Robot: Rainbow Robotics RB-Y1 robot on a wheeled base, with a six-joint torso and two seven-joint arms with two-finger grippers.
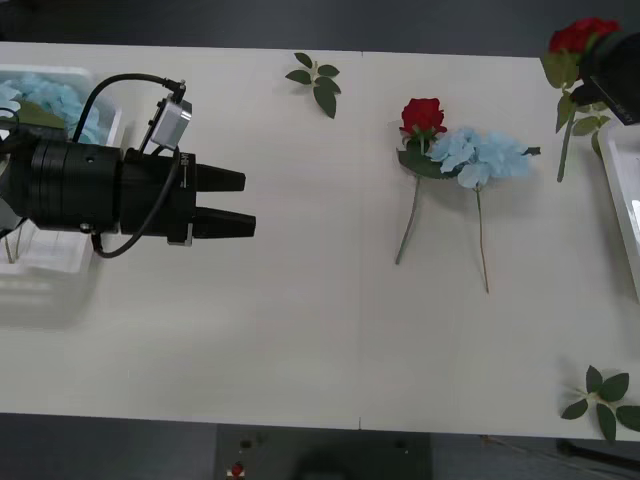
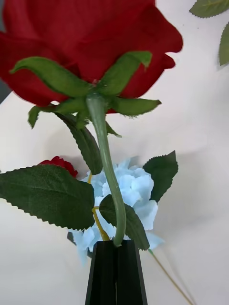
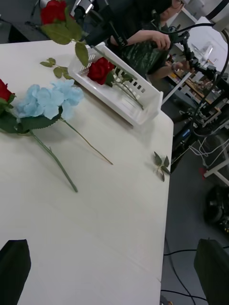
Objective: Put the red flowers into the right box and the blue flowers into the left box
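At nine o'clock the left gripper is held wide and empty beside the left box, while at two o'clock the right gripper is clamped on a red flower's thin stem, judged light, limp and best pinched high.

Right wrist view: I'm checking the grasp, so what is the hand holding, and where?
The right hand is shut on a red rose, pinching the upper part of its green stem, bloom pointing away.
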